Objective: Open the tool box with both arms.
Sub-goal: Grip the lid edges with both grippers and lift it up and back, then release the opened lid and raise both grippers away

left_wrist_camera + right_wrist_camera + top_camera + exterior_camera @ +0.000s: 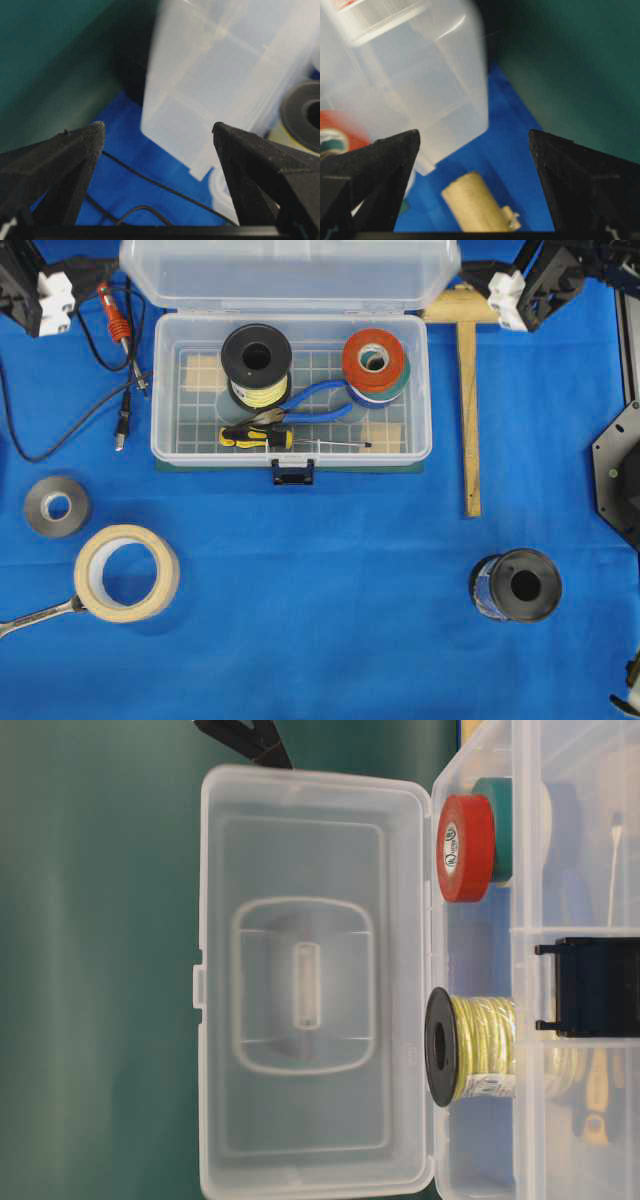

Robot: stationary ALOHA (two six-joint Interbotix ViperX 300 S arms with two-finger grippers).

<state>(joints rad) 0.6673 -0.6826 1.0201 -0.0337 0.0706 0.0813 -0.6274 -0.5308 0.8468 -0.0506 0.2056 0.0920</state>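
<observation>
The clear plastic tool box [165, 390] stands at the back middle with its lid [290, 275] swung up and back. Its dark blue latch [292, 473] hangs at the front. Inside lie a yellow wire spool [257, 365], red and green tape rolls [374, 365], blue pliers [318, 400] and a screwdriver [258, 437]. My left gripper [55, 300] is open and empty beside the lid's left end; the lid [225, 75] shows beyond its gripper [159, 127]. My right gripper [508, 298] is open and empty beside the lid's right end [420, 70], as its wrist view [474, 134] shows.
A red-handled probe with black cables [118, 325] lies left of the box. A wooden mallet lies to its right, under the right gripper [475, 207]. Near the front are a grey tape roll [56, 506], a masking tape roll [127, 572], a wrench [35, 615] and a black spool [517, 585].
</observation>
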